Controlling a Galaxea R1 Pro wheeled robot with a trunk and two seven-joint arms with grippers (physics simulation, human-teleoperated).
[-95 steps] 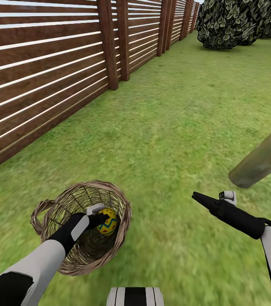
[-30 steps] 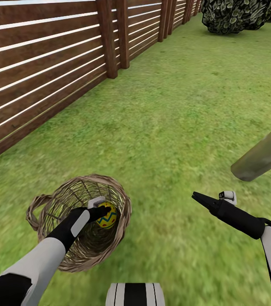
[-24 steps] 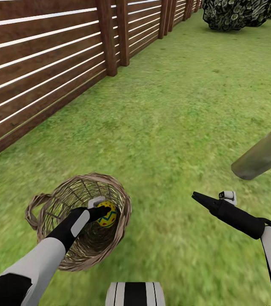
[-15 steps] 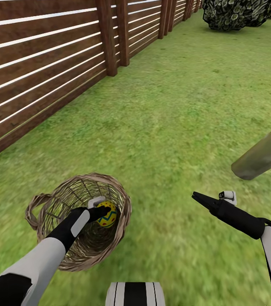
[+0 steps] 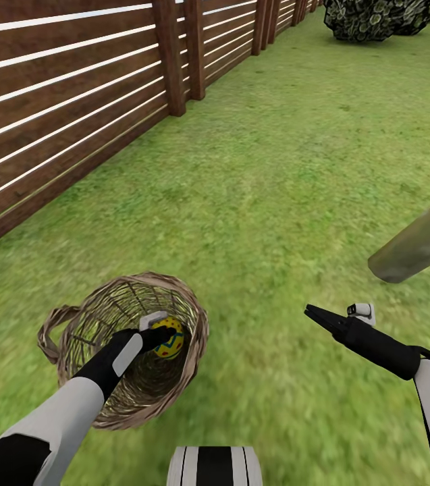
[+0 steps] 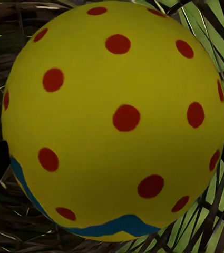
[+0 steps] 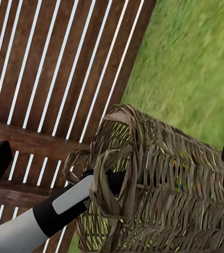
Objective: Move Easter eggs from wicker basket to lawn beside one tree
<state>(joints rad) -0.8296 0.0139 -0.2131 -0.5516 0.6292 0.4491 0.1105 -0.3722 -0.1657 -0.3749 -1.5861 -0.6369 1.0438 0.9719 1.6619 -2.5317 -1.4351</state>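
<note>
No readable text, labels, brands, numbers or signs in any view. The Easter egg carries only a pattern: red dots and a blue zigzag band on yellow, no lettering. The wicker basket, fence and robot arms are unmarked.

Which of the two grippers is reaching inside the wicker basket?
The left gripper: it is down inside the round tan wicker basket at the dotted yellow Easter egg. The right gripper hangs over bare green lawn.
</note>
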